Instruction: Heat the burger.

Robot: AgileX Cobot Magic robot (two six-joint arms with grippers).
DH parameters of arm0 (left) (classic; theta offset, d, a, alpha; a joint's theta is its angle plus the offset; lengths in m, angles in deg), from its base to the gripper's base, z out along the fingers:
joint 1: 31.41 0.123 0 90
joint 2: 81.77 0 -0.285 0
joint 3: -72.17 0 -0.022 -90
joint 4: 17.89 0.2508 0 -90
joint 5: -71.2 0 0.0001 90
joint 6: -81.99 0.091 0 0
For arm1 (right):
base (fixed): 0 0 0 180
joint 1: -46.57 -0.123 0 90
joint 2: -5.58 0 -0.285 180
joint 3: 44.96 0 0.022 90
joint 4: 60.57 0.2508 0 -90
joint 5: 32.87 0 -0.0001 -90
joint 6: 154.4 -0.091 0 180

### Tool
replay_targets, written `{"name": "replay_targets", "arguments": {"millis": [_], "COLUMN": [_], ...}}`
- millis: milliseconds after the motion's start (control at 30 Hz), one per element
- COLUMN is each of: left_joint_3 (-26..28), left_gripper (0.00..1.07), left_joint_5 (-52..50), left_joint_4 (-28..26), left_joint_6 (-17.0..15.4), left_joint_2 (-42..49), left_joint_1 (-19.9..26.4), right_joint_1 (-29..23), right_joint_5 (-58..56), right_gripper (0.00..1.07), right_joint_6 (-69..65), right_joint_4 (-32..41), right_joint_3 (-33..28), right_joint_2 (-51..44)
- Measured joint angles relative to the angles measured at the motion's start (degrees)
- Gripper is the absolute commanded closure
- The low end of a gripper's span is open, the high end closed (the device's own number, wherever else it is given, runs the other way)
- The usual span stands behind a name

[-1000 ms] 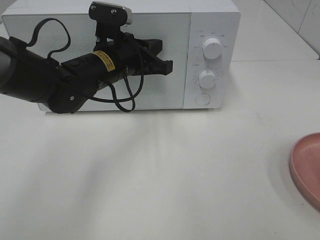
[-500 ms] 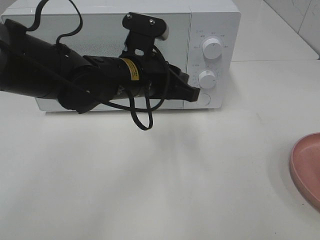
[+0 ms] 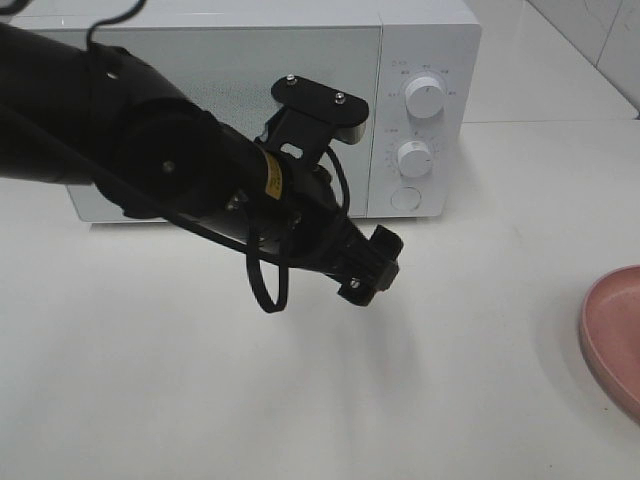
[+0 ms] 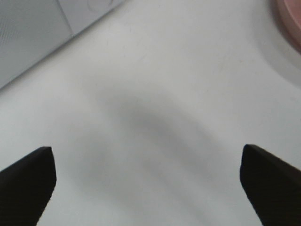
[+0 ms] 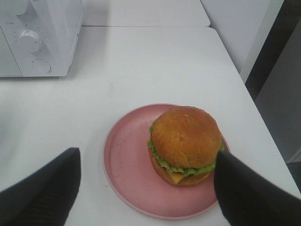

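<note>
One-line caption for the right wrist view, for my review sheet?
Open right gripper hovers over the burger on its pink plate, microwave door shut behind.

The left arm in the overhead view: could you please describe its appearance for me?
The left arm is bulky, matte black, tapering toward a black pincer. A yellow label wraps its wrist, a thin black cable loops below, and a black-and-silver camera sits on a bracket above.
</note>
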Motion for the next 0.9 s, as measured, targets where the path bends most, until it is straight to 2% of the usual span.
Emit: {"name": "replay_targets", "arguments": {"millis": [33, 67, 133, 200, 400, 467, 500, 567, 600, 633, 667, 700, 767, 800, 867, 900], "left_joint_3": [0.0, 0.0, 0.0, 0.0, 0.0, 0.0, 0.0, 0.0, 0.0, 0.1, 0.1, 0.1, 0.1, 0.1, 0.1, 0.1], "left_gripper": [0.07, 0.07, 0.07, 0.07, 0.07, 0.07, 0.07, 0.07, 0.07, 0.07, 0.07, 0.07, 0.07, 0.07, 0.07, 0.07], "left_joint_5": [0.0, 5.6, 8.8, 17.2, 28.8, 33.5, 33.5, 36.8, 36.8, 39.1, 40.0, 40.0, 43.7, 43.7, 47.0, 47.0], "left_joint_4": [0.0, -1.0, -1.4, -1.6, -2.0, -2.3, -2.3, -2.9, -2.9, -4.0, -4.0, -4.0, -4.9, -4.9, -5.2, -5.2], "left_joint_6": [0.0, 0.0, 0.0, 0.2, 0.3, 0.3, 0.3, 0.4, 0.4, 0.7, 0.9, 0.9, 2.0, 2.0, 3.2, 3.2], "left_joint_2": [0.0, 1.9, 3.0, 6.1, 9.7, 11.5, 11.5, 13.1, 13.1, 14.1, 14.4, 14.4, 16.0, 16.0, 17.6, 17.6], "left_joint_1": [0.0, 0.0, 0.0, 0.0, 1.8, 5.7, 5.7, 10.2, 10.2, 14.0, 16.0, 16.0, 21.3, 21.3, 26.4, 26.4], "right_joint_1": [0.0, 0.0, 0.0, 0.0, 0.0, 0.0, 0.0, 0.0, 0.0, 0.0, 0.0, 0.0, 0.0, 0.0, 0.0, 0.0], "right_joint_5": [0.0, 0.0, 0.0, 0.0, 0.0, 0.0, 0.0, 0.0, 0.0, 0.0, 0.0, 0.0, 0.0, 0.0, 0.0, 0.0], "right_gripper": [0.32, 0.32, 0.32, 0.32, 0.32, 0.32, 0.32, 0.32, 0.32, 0.32, 0.32, 0.32, 0.32, 0.32, 0.32, 0.32], "right_joint_6": [0.0, 0.0, 0.0, 0.0, 0.0, 0.0, 0.0, 0.0, 0.0, 0.0, 0.0, 0.0, 0.0, 0.0, 0.0, 0.0], "right_joint_4": [0.0, 0.0, 0.0, 0.0, 0.0, 0.0, 0.0, 0.0, 0.0, 0.0, 0.0, 0.0, 0.0, 0.0, 0.0, 0.0], "right_joint_3": [0.0, 0.0, 0.0, 0.0, 0.0, 0.0, 0.0, 0.0, 0.0, 0.0, 0.0, 0.0, 0.0, 0.0, 0.0, 0.0], "right_joint_2": [0.0, 0.0, 0.0, 0.0, 0.0, 0.0, 0.0, 0.0, 0.0, 0.0, 0.0, 0.0, 0.0, 0.0, 0.0, 0.0]}}
